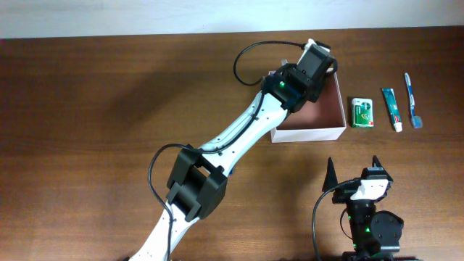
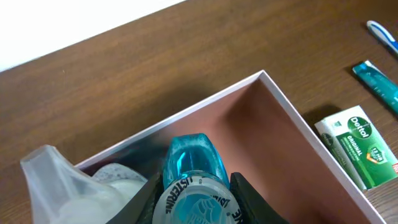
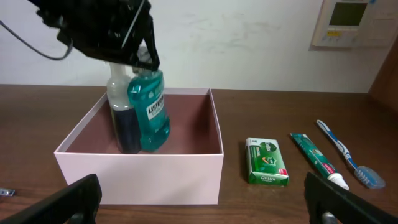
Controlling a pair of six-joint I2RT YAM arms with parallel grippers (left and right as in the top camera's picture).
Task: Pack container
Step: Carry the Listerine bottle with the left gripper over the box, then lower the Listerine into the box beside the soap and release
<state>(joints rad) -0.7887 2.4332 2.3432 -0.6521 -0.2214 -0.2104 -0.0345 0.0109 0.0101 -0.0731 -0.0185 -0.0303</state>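
The container (image 1: 313, 133) is a square white-walled box with a reddish-brown inside, at the table's back right; it also shows in the right wrist view (image 3: 143, 171) and the left wrist view (image 2: 292, 115). My left gripper (image 1: 317, 58) reaches into its back left corner. It is shut (image 2: 193, 202) on a blue Listerine mouthwash bottle (image 2: 188, 165), held upright inside the box (image 3: 150, 109). A second bottle with a clear cap and dark contents (image 3: 121, 118) stands right beside it. My right gripper (image 1: 355, 170) is open and empty, raised in front of the container (image 3: 208, 208).
To the right of the container lie a green Dettol soap box (image 1: 362, 113), a toothpaste tube (image 1: 392, 109) and a blue toothbrush (image 1: 412, 100). They also show in the right wrist view: soap (image 3: 266, 162), toothpaste (image 3: 317, 160), toothbrush (image 3: 345, 155).
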